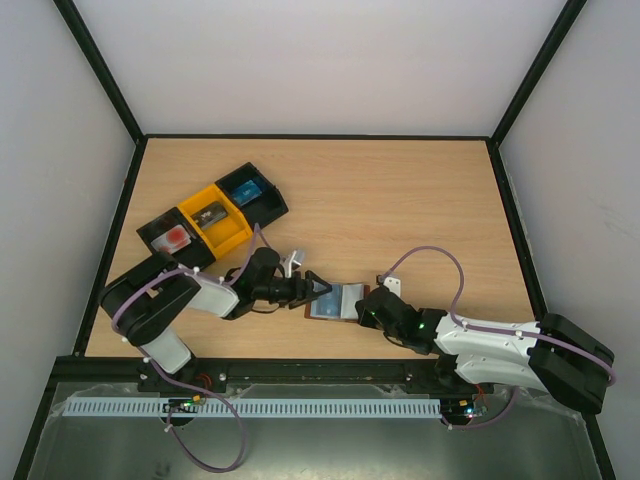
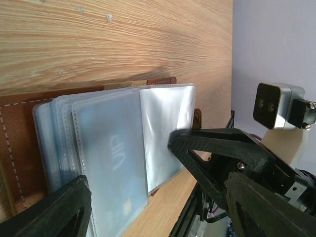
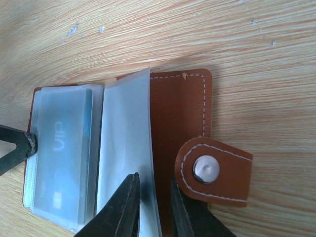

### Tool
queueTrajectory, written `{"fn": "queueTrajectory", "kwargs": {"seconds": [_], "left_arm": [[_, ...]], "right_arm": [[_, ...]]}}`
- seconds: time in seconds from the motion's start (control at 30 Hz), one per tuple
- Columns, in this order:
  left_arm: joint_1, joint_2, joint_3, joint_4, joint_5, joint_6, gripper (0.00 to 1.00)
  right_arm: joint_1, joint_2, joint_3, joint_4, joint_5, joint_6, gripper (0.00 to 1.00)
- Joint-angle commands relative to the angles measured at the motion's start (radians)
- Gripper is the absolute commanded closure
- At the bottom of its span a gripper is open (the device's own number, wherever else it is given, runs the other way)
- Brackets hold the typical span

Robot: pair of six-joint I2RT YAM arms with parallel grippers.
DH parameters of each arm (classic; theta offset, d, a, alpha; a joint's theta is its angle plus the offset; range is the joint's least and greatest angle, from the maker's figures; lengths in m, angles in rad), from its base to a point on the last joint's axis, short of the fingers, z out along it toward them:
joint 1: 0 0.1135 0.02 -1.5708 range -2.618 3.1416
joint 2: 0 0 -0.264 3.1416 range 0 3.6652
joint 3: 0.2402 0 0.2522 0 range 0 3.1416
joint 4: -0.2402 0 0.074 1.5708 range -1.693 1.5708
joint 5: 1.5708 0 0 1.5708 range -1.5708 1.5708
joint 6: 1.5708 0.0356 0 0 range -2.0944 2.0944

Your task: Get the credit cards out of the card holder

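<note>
Top view: the card holder is seen lying open on the table, between the two grippers. Three trays stand side by side at the far left, a blue card lying in the farthest.
Right wrist view only: the brown cover's snap tab is shown, and a VIP card inside the stacked sleeves.
Left wrist view only: the wide spread of the left gripper is shown.
Holder against fingers: the sleeve stack lies towards the left gripper, the brown cover and tab towards the right gripper.
Left fingers: spread wide, nothing held; one fingertip touches the edge of the sleeve stack.
Right fingers: drawn nearly together, one raised clear sleeve standing between them. Whether it is clamped cannot be told.
</note>
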Motion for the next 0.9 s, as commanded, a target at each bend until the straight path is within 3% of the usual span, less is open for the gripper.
{"fn": "queueTrajectory", "kwargs": {"seconds": [0.0, 0.7, 0.87], "left_arm": [[-0.012, 0.022, 0.023, 0.026, 0.014, 0.004, 0.24], [-0.044, 0.028, 0.027, 0.109, 0.027, -0.064, 0.24], [-0.043, 0.003, 0.029, 0.051, 0.003, -0.03, 0.24]], "right_arm": [[0.005, -0.01, -0.011, 0.01, 0.013, 0.007, 0.82], [0.006, -0.036, -0.04, 0.022, 0.013, 0.016, 0.82], [0.005, -0.064, -0.015, -0.029, 0.009, 0.021, 0.81]]}}
